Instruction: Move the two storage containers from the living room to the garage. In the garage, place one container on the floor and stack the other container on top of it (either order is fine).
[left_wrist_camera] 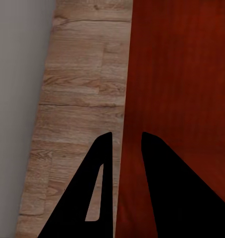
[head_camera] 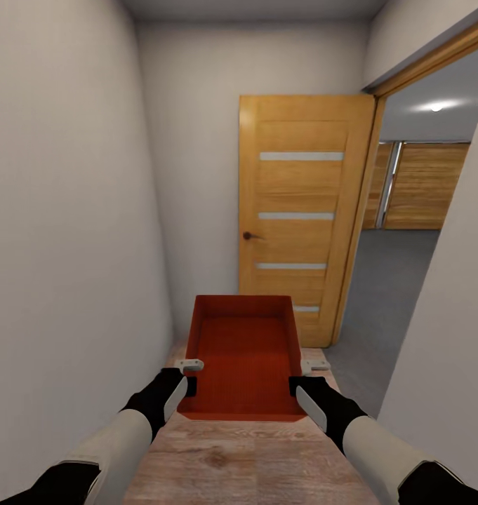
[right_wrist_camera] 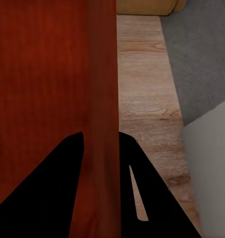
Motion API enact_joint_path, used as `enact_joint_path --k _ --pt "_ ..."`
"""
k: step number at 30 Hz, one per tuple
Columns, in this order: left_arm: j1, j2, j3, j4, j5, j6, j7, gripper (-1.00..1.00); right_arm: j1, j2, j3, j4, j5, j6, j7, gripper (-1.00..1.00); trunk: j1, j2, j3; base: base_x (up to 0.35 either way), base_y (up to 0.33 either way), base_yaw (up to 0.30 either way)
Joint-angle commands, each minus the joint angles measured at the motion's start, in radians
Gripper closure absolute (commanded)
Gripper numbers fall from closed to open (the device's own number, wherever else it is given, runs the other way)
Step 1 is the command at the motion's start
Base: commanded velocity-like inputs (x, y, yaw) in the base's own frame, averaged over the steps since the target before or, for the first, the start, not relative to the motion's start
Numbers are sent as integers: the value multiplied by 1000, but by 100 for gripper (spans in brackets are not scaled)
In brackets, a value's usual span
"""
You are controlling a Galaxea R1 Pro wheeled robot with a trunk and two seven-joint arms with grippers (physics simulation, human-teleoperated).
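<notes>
- Narrow hallway, grey-white walls close on both sides, light wood plank floor (head_camera: 253, 456) underfoot. An open wooden door (head_camera: 302, 210) stands ahead, swung back against the end wall.
- Right of that door, a doorway gives onto a room with a dark grey floor (head_camera: 389, 280) and a wood-plank wall (head_camera: 421, 186) at the far end. I take that for the garage.
- I'm carrying one orange-red storage container (head_camera: 242, 354) out in front, held between both arms, open top up, empty. Its long axis runs straight ahead, away from me.
- Left claw (head_camera: 189, 375) sits at the container's left wall, near the end closest to me. The left wrist view shows the left claw (left_wrist_camera: 126, 148) with one finger either side of that wall, pinching it.
- Right claw (head_camera: 300, 375) mirrors it on the right wall. In the right wrist view the right claw (right_wrist_camera: 100, 144) is pressed onto the wall, a finger inside and a finger outside.
- Both arms are equally near; the load is shared evenly.
- Key relation for the next move: the garage opening lies ahead and to my right, while the container points at the door. My judgement: the base must advance before turning right.
- Risk, as I read it: tight walls, so the container's far corner could clip the door frame during the swing.
</notes>
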Motion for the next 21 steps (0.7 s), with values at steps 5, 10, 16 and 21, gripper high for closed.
enact_joint_path --k 5,10,16,21 --pt "1 -1 -6 6 -29 11 22 100 -2 -1 -12 -8 22 8 -9 100 1 -2 -2 322 0 0" --pt "1 -2 -6 6 -28 11 22 100 -2 0 -12 -8 22 8 -9 100 1 -2 -2 322 0 0" --pt "1 -2 -6 6 -29 11 22 100 -2 -2 -12 -8 22 8 -9 100 1 -2 -2 322 0 0" --pt "1 -2 -6 2 -29 10 23 100 -2 -1 -12 -8 22 8 -9 100 1 -2 -2 322 0 0"
